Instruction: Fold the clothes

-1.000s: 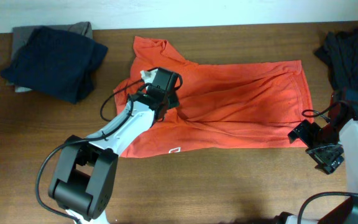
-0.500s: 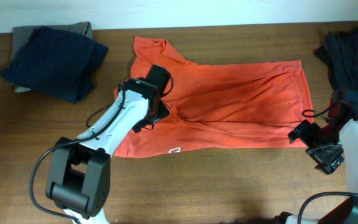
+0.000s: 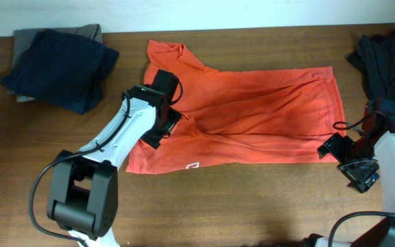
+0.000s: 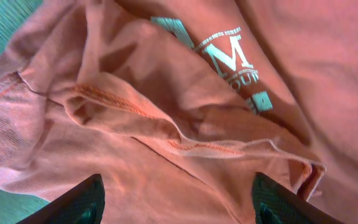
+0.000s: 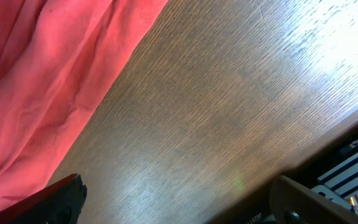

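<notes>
The clothes, a red-orange T-shirt point(image 3: 252, 110), lie spread and wrinkled across the middle of the table, with a small white logo point(image 3: 193, 165) near the front hem. In the left wrist view the shirt point(image 4: 166, 112) shows a folded seam ridge and white lettering point(image 4: 229, 59). My left gripper point(image 3: 160, 127) hovers over the shirt's left part. It point(image 4: 179, 208) is open, with only loose cloth below the two fingers point(image 4: 82, 202). My right gripper point(image 3: 355, 165) stands open beside the shirt's front right corner. It point(image 5: 179, 202) is over bare wood, and the shirt's edge point(image 5: 48, 81) lies to its upper left.
A folded pile of dark navy clothes point(image 3: 60, 58) sits at the back left corner. A heap of dark garments point(image 3: 388, 58) lies at the back right. The wooden table point(image 3: 252, 206) shows in front of the shirt, and its edge point(image 5: 328, 155) is close to the right gripper.
My left gripper has swung a little to the left over the shirt and its jaws have spread wider. The right arm has not moved.
</notes>
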Robot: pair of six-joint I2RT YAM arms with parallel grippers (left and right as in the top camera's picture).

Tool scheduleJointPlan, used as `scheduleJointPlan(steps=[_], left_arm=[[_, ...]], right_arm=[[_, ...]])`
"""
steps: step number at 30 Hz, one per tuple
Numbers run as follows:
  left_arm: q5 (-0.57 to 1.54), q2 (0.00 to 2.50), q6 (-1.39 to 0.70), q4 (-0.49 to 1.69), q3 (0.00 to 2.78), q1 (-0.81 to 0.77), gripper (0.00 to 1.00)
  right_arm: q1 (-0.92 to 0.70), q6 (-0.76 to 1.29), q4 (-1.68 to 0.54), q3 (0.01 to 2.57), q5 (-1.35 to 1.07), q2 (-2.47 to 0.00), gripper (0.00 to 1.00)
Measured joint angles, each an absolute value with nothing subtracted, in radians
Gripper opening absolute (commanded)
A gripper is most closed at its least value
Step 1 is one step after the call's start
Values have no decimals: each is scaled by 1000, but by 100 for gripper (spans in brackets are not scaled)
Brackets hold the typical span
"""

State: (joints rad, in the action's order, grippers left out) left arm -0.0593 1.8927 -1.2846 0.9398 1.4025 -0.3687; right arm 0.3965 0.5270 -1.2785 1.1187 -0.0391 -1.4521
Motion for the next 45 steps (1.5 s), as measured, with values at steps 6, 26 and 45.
scheduleJointPlan(steps=[6, 26, 45], left_arm=[[-60, 1897, -1307, 939, 1402, -322, 67], [-98, 2007, -1287, 889, 1396, -293, 28], [-192, 2007, -1191, 653, 1395, -293, 15]], right_arm=[[397, 527, -1279, 1119, -39, -1452, 99], [397, 527, -1279, 1118, -39, -1452, 99], [397, 527, -1278, 1114, -39, -1452, 99]])
